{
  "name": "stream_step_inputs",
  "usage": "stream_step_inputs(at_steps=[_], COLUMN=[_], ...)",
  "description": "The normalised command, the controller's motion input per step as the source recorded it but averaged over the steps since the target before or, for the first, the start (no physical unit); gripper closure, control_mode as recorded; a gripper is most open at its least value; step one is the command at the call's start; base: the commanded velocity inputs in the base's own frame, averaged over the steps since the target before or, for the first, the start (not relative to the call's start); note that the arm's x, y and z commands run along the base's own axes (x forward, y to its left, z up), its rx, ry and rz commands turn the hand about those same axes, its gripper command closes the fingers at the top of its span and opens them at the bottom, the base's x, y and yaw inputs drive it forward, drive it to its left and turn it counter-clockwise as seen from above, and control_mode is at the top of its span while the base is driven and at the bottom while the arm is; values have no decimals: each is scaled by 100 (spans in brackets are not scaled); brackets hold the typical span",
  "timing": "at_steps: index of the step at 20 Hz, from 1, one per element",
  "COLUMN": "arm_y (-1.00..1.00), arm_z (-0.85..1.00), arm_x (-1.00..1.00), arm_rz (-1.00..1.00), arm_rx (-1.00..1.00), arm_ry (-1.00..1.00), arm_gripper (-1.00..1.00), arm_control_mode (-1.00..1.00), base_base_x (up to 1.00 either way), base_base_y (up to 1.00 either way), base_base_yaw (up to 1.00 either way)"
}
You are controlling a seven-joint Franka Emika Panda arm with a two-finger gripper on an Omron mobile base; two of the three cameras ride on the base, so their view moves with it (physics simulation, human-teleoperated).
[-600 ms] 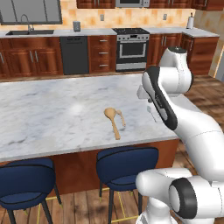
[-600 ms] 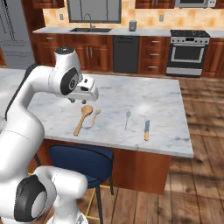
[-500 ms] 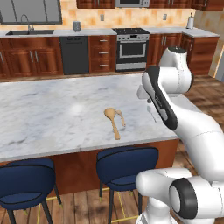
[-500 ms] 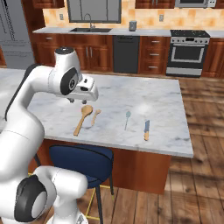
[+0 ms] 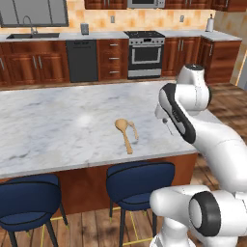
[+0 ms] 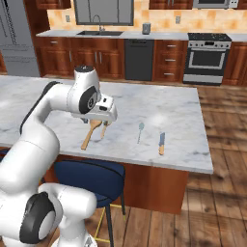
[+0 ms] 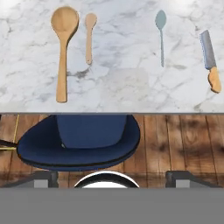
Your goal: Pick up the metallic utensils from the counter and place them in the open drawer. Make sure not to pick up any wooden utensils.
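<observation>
On the marble counter [image 7: 127,83] near its front edge lie the metallic utensils: a silver-grey spoon [image 7: 161,34] [image 6: 140,131] and a knife [image 7: 209,59] [image 6: 161,143] with a grey blade and a tan handle. Left of them lie the wooden utensils, a long spoon [image 7: 62,48] [image 6: 89,135] [image 5: 124,133] and a small one [image 7: 89,35] [image 6: 103,130]. My gripper [image 7: 111,178] [image 6: 105,114] hangs open above the counter's front edge, between the wooden spoons and the silver-grey one, with nothing between its fingers. The open drawer is out of view.
Blue stools [image 7: 78,140] [image 5: 140,178] [image 5: 29,200] stand under the counter's front edge. Along the back wall run cabinets with a stove [image 6: 207,58], a dishwasher [image 6: 139,60] and a sink [image 6: 99,33]. Wooden floor [image 6: 226,144] lies to the right.
</observation>
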Motion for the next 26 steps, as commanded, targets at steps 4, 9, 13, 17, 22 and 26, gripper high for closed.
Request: stream_step_inputs(at_steps=[4, 9, 13, 17, 22, 26], arm_y=[-74, -54, -47, -39, -20, 0], arm_z=[-42, -35, -45, -51, -55, -44], arm_x=[57, 55, 46, 64, 65, 66], arm_rz=[1, 0, 0, 2, 1, 0], arm_rx=[0, 0, 0, -2, 0, 0], arm_ry=[13, 16, 13, 9, 7, 3], arm_gripper=[-100, -100, -100, -100, -100, -100], arm_control_mode=[-100, -100, -100, -100, -100, -100], base_base_x=[0, 0, 0, 0, 0, 0], base_base_y=[0, 0, 0, 0, 0, 0], base_base_yaw=[0, 0, 0, 0, 0, 0])
